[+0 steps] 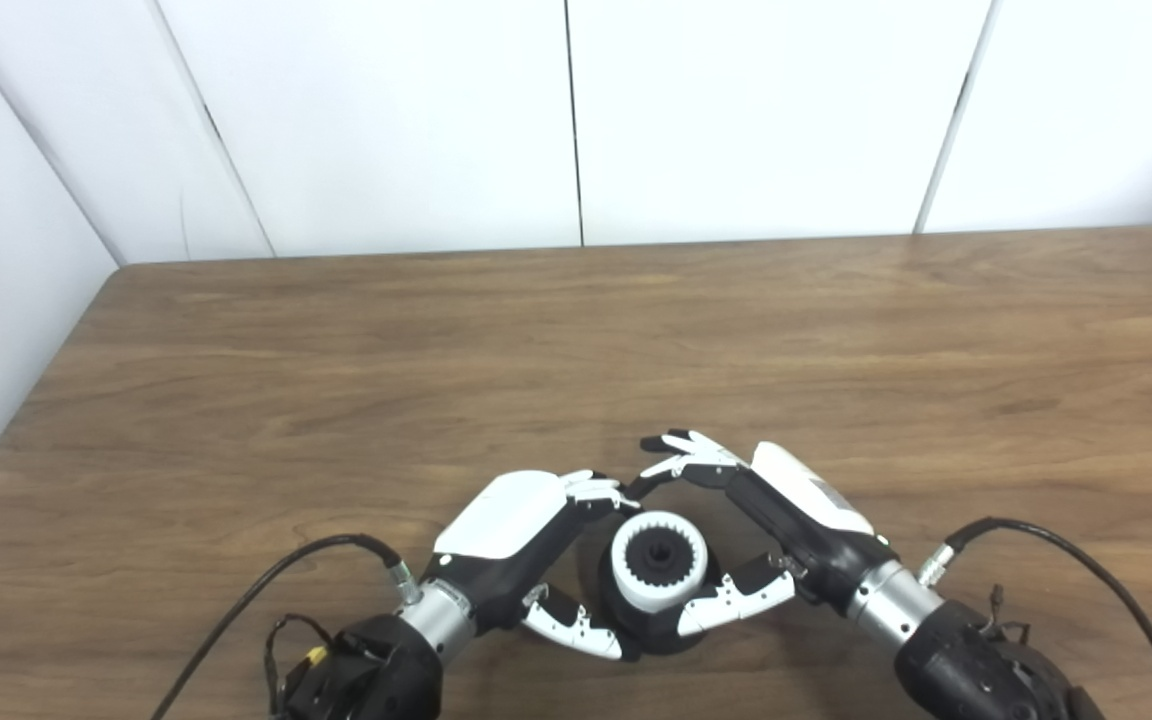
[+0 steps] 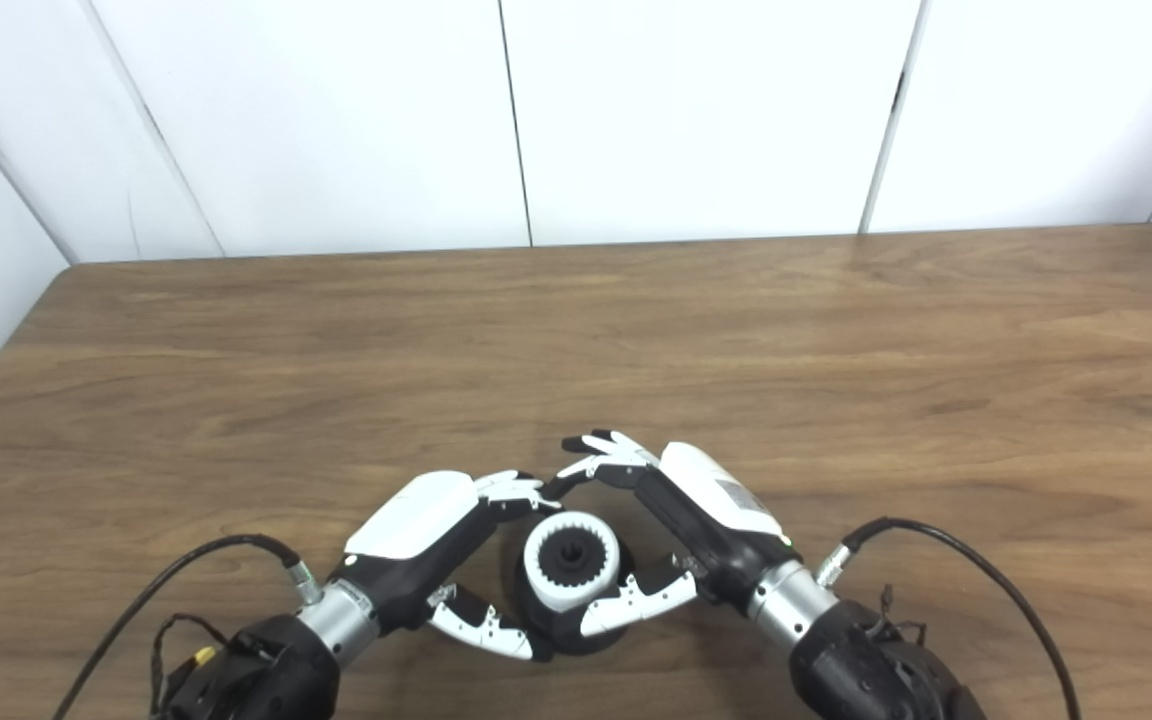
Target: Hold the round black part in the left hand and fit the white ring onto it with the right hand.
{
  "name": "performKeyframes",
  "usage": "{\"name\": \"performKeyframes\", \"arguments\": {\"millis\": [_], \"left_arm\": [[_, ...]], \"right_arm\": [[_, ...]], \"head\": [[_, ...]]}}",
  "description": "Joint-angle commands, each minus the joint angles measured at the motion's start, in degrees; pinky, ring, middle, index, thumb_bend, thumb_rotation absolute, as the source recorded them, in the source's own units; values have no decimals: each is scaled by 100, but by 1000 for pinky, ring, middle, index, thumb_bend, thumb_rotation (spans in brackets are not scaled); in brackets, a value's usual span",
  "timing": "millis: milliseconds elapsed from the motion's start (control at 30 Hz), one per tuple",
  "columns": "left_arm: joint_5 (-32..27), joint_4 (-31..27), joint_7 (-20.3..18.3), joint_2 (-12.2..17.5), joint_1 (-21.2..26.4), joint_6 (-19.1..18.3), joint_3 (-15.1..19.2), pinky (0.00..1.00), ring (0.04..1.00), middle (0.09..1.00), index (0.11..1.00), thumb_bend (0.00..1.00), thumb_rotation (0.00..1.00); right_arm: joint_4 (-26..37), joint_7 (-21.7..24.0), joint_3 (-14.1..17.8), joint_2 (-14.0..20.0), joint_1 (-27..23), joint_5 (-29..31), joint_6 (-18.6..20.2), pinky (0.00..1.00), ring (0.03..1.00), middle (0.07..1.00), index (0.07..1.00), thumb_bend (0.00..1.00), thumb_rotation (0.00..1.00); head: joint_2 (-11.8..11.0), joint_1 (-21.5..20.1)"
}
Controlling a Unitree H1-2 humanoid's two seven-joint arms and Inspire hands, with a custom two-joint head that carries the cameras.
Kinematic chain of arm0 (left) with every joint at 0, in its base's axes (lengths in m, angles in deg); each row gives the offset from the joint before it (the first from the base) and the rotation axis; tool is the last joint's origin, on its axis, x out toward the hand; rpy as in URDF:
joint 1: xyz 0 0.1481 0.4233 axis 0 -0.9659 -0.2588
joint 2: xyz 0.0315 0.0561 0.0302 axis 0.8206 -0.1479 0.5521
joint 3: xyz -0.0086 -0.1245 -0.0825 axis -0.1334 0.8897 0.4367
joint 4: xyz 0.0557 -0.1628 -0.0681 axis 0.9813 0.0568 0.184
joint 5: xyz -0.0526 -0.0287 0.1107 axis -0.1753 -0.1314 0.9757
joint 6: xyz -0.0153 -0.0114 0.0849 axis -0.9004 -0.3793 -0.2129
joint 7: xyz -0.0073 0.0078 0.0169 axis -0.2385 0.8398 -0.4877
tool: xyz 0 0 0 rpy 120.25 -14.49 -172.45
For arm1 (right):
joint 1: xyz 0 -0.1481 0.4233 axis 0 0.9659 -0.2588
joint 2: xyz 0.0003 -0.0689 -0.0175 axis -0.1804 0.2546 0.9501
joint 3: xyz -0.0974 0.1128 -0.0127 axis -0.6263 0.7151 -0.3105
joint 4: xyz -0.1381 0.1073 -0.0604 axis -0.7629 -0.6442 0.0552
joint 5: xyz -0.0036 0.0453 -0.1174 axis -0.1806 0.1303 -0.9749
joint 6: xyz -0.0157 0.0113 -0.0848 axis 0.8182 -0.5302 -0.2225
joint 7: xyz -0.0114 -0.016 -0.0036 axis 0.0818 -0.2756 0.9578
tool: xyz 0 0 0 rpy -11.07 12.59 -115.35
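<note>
Item 1. Left hand (image 1: pixel 521 540), white-backed with black palm, on an arm entering bottom left with a black cable (image 1: pixel 266 580) looping off the wrist. Fingers curl round the far side and the thumb round the near side of the black part; it appears not to grip that part.

Item 2. Round black part (image 1: pixel 648 625), a squat cylindrical body near the front edge of the brown wood-grain desk (image 1: pixel 336 380), between the two hands. Whether it rests on the desk or is held just above it cannot be told.

Item 3. White ring (image 1: pixel 658 562), toothed on its inner rim, seated on top of the black part, apparently level. Judged rigid, light, smooth plastic; best taken on the outer wall, clear of the teeth.

Item 4. Right hand (image 1: pixel 796 520), same build. Fingers arch beyond the ring, apart from it; the thumb lies at the part's near side. It looks spread and holding nothing.
</note>
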Motion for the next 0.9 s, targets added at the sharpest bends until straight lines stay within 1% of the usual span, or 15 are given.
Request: {"name": "performKeyframes", "arguments": {"millis": [0, 167, 300, 433, 667, 767, 867], "left_arm": [[17, -78, -77, 95, 125, -25, 12, 850, 938, 893, 777, 947, 287], [12, -95, -101, 173, 92, 1, 65, 843, 931, 892, 803, 955, 299], [-34, -133, -167, 272, 56, -60, 156, 847, 935, 895, 835, 968, 311], [-161, -197, -200, 391, 30, -80, 294, 844, 934, 899, 869, 991, 325], [-332, -329, -317, 555, -14, -211, 545, 844, 928, 901, 896, 1000, 319], [-417, -374, -360, 616, -16, -307, 668, 835, 929, 906, 906, 1000, 317], [-612, -427, -355, 636, -27, -413, 831, 827, 930, 909, 913, 1000, 309]], "right_arm": [[89, -41, 76, 15, -189, 71, -68, 914, 973, 914, 711, 1000, 379], [89, -79, 108, 35, -188, 70, -90, 910, 973, 911, 711, 1000, 369], [61, -150, 182, 80, -193, 48, -156, 898, 967, 909, 726, 1000, 388], [66, -203, 327, 82, -199, 126, -75, 897, 962, 908, 752, 1000, 404], [84, -260, 538, 146, -173, 182, -101, 879, 944, 909, 790, 1000, 445], [110, -280, 707, 122, -112, 380, -33, 891, 942, 909, 800, 1000, 455], [83, -330, 838, 124, -71, 498, -77, 888, 934, 904, 811, 1000, 473]], "head": [[-4, 6], [-10, 3], [-18, 7], [-30, -8], [-52, -13], [-67, -6], [-72, -27]]}}
